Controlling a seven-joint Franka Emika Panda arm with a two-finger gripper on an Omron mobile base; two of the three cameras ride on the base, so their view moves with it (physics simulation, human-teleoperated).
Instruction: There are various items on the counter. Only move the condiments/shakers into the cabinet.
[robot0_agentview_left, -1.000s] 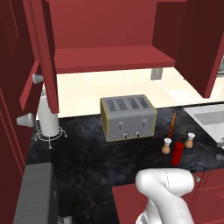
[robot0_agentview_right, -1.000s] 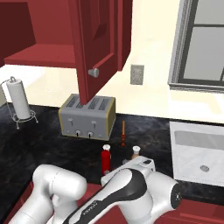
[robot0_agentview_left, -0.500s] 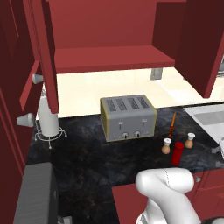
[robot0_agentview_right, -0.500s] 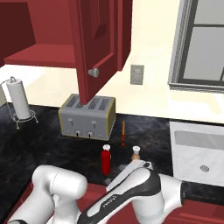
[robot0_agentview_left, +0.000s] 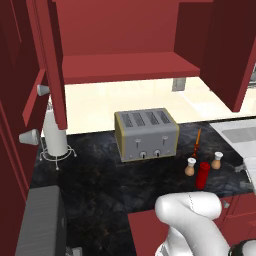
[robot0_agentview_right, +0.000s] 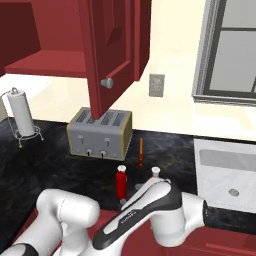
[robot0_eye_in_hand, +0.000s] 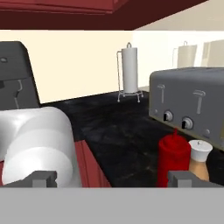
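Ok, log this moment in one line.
tool: open, empty | slim dark red squeeze bottle: on black counter | cabinet: open

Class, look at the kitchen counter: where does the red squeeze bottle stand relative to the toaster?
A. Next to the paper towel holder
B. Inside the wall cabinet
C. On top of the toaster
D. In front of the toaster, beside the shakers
D: the red squeeze bottle stands on the counter in front of the toaster, beside the shakers.

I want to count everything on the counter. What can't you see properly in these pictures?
- Second shaker: right base view, behind the arm.
- Red bottle: hand view, base cut by the bottom edge.
- Shaker beside it: partly behind the bottle.
- Toaster: hand view, cut off at the right edge.
- Orange utensil: too thin to identify.
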